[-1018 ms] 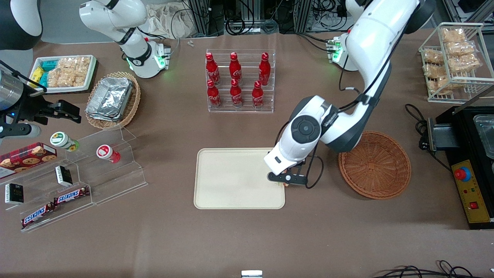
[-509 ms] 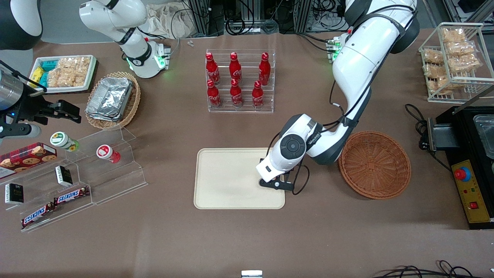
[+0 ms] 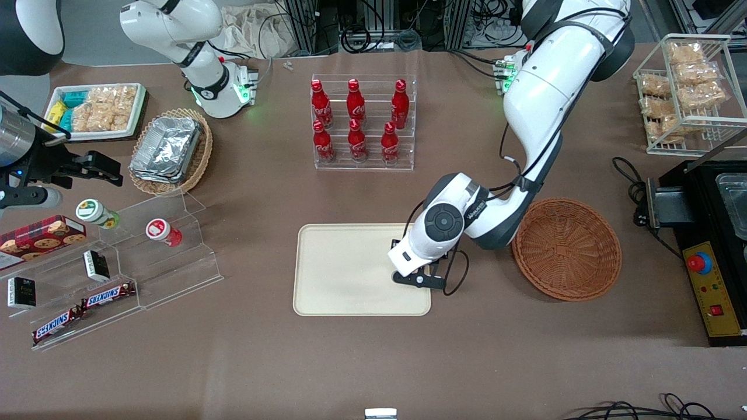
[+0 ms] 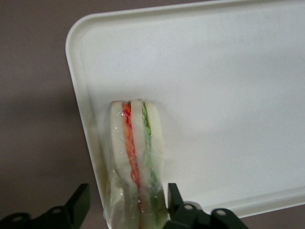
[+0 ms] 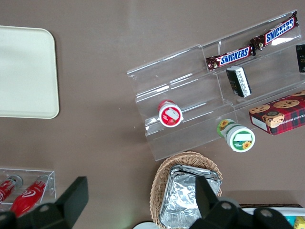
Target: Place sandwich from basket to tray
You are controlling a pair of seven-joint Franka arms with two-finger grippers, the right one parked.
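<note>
- The gripper [image 4: 126, 210] hangs low over the tray [image 3: 338, 274], at the edge nearest the basket [image 3: 566, 249].
- In the wrist view the sandwich [image 4: 136, 157] stands on edge between the 2 fingers [image 4: 78, 205], its tip pointing into the tray.
- The fingers look spread: one stands clear of the bread with a gap showing, the other sits close against the green side. So the grip looks already released, though contact on that side cannot be ruled out.
- The sandwich shows 3 white bread layers with an orange-red filling and a green one, under a shiny clear wrap. It seems to rest on the tray floor just inside the rim.
- The basket holds nothing visible in the front view.
- Step in hand, as a judgement: the set-down on the tray, at the release point.
- The next move likely calls for a straight lift, so the near finger does not drag or tip the narrow wedge.
- Readable writing: 2 bars [image 3: 108, 296] on a clear stepped stand say "SNICKERS", in both the front and right wrist views.
- 6 red bottles [image 3: 356, 122] in a clear rack, farther from the front camera than the tray, carry white script too small to read.
</note>
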